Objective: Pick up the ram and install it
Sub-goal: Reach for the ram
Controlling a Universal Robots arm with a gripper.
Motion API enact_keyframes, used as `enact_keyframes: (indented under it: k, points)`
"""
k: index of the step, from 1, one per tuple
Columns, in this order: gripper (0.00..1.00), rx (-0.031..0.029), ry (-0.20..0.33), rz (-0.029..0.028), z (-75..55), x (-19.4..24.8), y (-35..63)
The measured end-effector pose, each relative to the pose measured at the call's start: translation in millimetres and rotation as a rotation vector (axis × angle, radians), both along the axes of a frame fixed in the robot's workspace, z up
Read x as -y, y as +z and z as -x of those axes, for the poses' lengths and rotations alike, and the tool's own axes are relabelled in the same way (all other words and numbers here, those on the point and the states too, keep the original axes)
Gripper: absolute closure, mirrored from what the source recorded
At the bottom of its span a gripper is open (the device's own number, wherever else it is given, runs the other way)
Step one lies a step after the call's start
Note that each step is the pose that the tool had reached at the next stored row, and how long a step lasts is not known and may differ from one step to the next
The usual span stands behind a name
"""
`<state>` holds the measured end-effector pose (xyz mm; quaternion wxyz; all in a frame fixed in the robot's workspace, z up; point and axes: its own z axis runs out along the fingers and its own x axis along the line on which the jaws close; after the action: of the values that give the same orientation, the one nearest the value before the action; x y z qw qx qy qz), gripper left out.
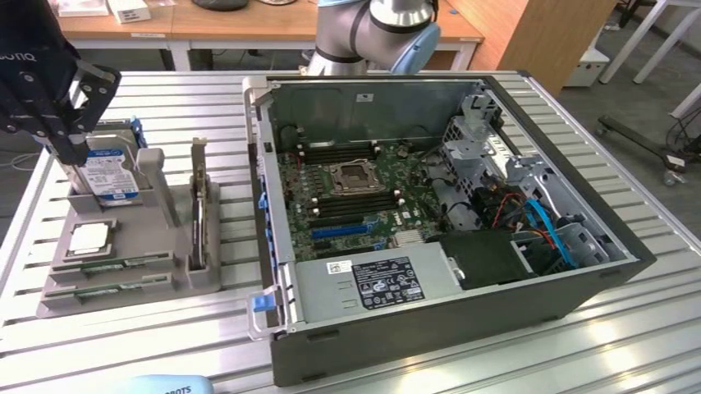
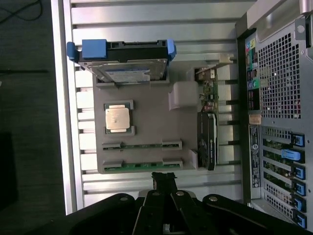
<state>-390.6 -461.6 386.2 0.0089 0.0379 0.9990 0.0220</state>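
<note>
The end effector (image 2: 164,177), pressed together and empty, hangs over the gray holder (image 1: 143,238). In the exterior view the ram (image 1: 110,263) lies slotted at six o'clock of the processor chip (image 1: 88,238). Coming down shut, the end effector would likely jab the board. A second stick (image 1: 110,286) just beside the ram invites a mis-grab.

Work surface: a table (image 1: 613,345) (image 2: 146,14) of silver ribbed metal slats, level, with slats running from the exterior view's left to its right.

Two items rest directly on it.

Item one: a grey moulded fixture (image 1: 153,242) (image 2: 151,117), seated flat on the slats toward the exterior view's left, near the table's edge.

Item two: a dark computer case (image 1: 438,332) (image 2: 279,73), lying on its side with the open face upward, just beside the fixture on the exterior view's right.

A narrow strip of bare slats separates the two; they are not touching. Both sit roughly square to the slats.
</note>
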Motion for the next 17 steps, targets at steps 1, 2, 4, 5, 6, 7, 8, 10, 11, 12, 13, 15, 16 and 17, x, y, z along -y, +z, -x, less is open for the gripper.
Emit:
enact_keyframes:
  k: [1,2,4,5,6,7,8,10,11,12,13,15,16,17]
  points:
    - [0.9,-0.0001,0.0,0.0001,0.0,1.1,0.0]
    - [0.9,-0.0002,0.0,0.0001,0.0,2.2,0.0]
    - [0.9,-0.0002,0.0,0.0,-0.1,4.3,0.0]
    - [0.9,-0.0002,0.0,0.0001,-0.2,5.3,0.1]
    - [0.9,-0.0002,0.0,0.0,-0.2,5.9,0.0]
    - [0.9,-0.0002,0.0,0.0,-0.2,6.0,0.0]
    - [0.9,-0.0002,0.0,0.0,-0.2,6.0,0.0]
    - [0.9,-0.0003,0.0,0.0001,-0.3,6.0,0.1]
    - [0.9,-0.0003,0.0,0.0001,-0.3,6.1,0.1]
    - [0.9,-0.0002,0.0,0.0,-0.3,6.0,0.0]
    - [0.9,-0.0002,0.0,0.0,-0.3,6.0,0.0]
    - [0.9,-0.0002,0.0,0.0001,-0.3,6.0,0.0]
    - [0.9,-0.0002,0.0,0.0,-0.3,6.0,0.0]
    - [0.9,-0.0002,0.0,0.0001,-0.3,6.1,0.0]
